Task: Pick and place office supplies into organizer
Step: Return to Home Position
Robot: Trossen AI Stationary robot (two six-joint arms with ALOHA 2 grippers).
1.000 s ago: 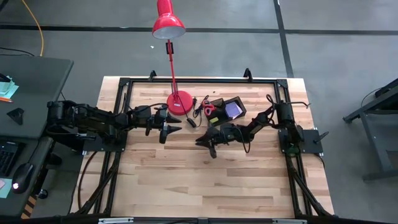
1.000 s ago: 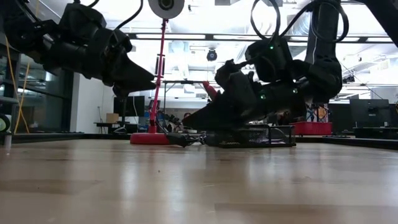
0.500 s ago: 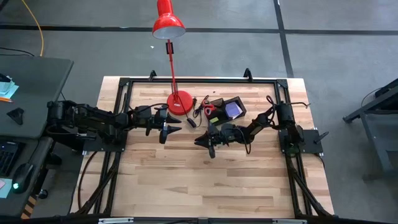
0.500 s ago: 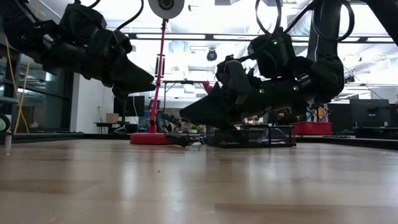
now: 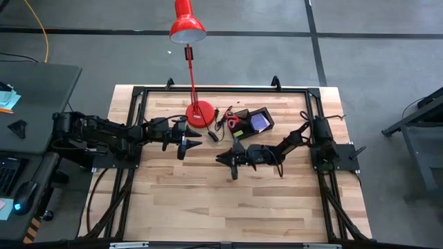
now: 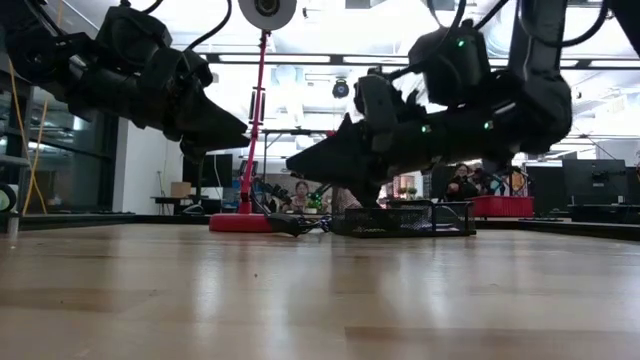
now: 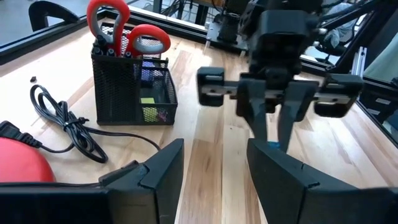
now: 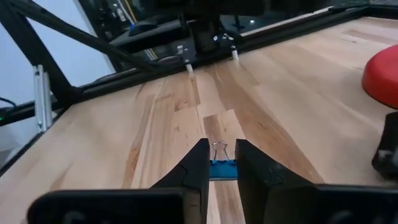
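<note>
Blue binder clip [image 8: 222,169] is the one to watch: a tiny thing, surely feather-light, a stiff sprung body with a smooth painted skin that I'd guess could squirt out of a loose pinch, and thin wire loops that are likely to flop. The flat blue body looks like the sensible place to take it, not the wires. That is just how it is sitting: the right gripper [image 5: 220,158] is pinching it across the body, the fingers drawn in to barely the clip's width, with one silver wire loop poking out ahead between the tips. From across the tabletop [image 5: 208,200] you are seeing only a sliver of blue at those fingertips, and they are hanging clear of the wood, over the middle of the table. So the clip is riding in the air, not resting on anything. The organizer [image 7: 124,87] is standing near but apart, a black mesh box with the red-handled scissors [image 7: 149,30] sticking up out of it and small yellow and pink bits showing through the mesh low down. A black cord [image 7: 68,124] is trailing on the wood beside it, towards the red lamp base [image 5: 200,113]. Over on the other side the left gripper [image 7: 214,155] is hovering with its fingers part open and nothing between them, pointing across at the right one.
</note>
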